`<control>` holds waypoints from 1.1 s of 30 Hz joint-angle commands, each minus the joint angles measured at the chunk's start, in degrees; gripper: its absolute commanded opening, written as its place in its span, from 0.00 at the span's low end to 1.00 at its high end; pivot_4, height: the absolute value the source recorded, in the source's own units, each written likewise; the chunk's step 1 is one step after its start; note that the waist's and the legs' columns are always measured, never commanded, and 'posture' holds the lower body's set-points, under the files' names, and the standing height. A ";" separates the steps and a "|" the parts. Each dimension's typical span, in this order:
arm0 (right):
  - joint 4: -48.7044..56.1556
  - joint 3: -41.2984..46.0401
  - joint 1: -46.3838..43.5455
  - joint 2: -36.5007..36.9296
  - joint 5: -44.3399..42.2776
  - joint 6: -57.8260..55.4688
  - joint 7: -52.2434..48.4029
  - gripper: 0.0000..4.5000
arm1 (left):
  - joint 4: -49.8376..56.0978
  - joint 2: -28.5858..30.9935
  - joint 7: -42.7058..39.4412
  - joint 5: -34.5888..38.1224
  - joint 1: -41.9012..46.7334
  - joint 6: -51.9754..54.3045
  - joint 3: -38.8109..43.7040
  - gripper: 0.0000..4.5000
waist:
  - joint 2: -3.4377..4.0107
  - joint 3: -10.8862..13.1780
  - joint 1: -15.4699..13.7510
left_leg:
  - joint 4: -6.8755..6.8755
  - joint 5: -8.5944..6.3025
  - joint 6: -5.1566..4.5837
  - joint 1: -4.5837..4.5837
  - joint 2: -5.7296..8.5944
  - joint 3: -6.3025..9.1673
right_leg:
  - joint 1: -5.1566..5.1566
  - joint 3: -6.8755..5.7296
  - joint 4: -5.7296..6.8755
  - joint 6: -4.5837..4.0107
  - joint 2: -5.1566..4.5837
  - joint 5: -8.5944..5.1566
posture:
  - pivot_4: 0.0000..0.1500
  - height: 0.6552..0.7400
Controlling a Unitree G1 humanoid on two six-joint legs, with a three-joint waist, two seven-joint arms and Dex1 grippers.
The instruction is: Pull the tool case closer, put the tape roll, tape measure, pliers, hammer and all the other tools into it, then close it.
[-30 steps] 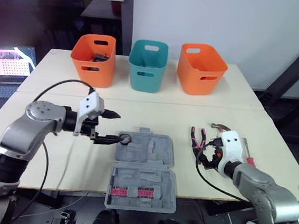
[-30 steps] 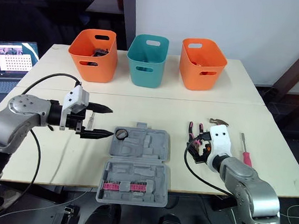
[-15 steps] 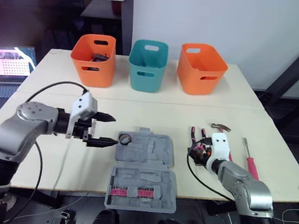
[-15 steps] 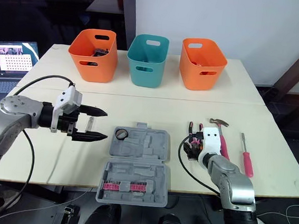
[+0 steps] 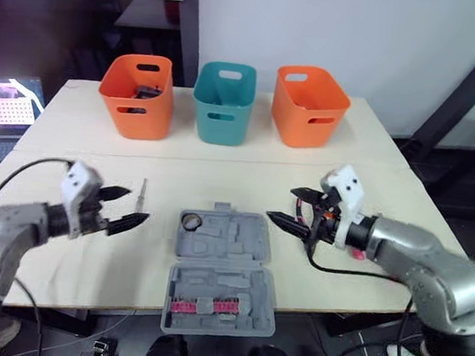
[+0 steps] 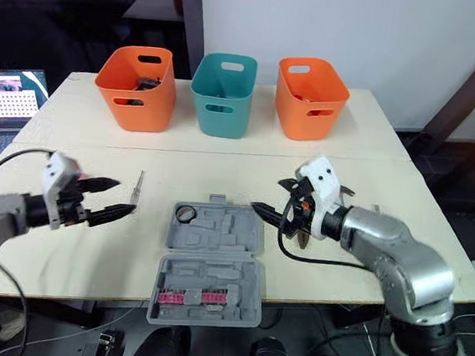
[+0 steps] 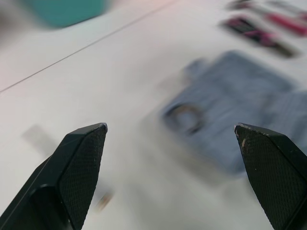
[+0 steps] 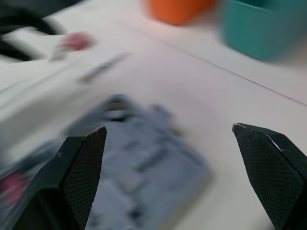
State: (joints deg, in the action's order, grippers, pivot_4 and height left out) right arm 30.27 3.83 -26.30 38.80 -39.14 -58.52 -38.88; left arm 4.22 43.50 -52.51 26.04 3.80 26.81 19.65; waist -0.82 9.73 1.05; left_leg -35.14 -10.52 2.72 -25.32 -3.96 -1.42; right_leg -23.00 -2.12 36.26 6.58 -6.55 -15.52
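- Centrally on the table (image 5: 246,179), the tool case (image 5: 222,265) lies open, long axis and handle pointing to 12 o'clock.
- Left gripper (image 5: 134,205), spread wide and empty, sits at its 9 o'clock.
- Right gripper (image 5: 285,204), likewise, at 2 o'clock.

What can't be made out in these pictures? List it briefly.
Left orange bin: dark contents mostly hidden by its wall, head views.
Thin tool on the table: too small to identify, head views.
Pink-handled tools: blurred in left wrist view; the right arm largely covers them in head views.
Tool case: recesses blurred in both wrist views.
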 commanded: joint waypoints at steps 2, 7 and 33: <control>-0.79 -1.70 -8.22 3.93 -7.98 -2.62 -10.68 1.00 | 3.13 -3.38 10.95 -0.60 -5.16 -1.15 11.07 0.98 | -0.08 -0.01 -0.55 | -0.02 0.00 0.00 -0.01 0.00 0.01 | 0.03 -0.02 0.00 -0.02 -0.01 -0.01 | 1.00 1.00; -2.26 -4.54 -13.44 6.61 -11.65 -4.23 -17.11 1.00 | 7.19 -9.45 21.93 -0.75 -11.03 0.43 17.84 0.98 | -0.17 -0.06 -0.68 | -0.06 -0.01 0.02 -0.04 0.09 -0.08 | 0.09 -0.01 -0.13 -0.03 -0.20 0.00 | 1.00 1.00; 1.17 -0.44 -16.97 11.55 -14.43 -11.97 -7.15 1.00 | -53.63 -10.42 31.74 -15.42 24.23 -20.93 1.02 0.98 | -0.28 -0.09 -1.71 | -0.06 -0.01 0.03 -0.13 0.09 -0.16 | -0.13 -0.03 -0.01 0.15 -0.17 0.17 | 1.00 1.00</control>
State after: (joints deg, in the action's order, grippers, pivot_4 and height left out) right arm 29.86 0.98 -42.82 49.54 -52.64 -70.24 -46.93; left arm -46.92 32.86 -21.05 11.57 27.11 8.70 20.93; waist -1.10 9.64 -0.66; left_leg -35.20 -10.52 2.75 -25.45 -3.86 -1.58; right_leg -23.13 -2.15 36.25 6.74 -6.72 -15.35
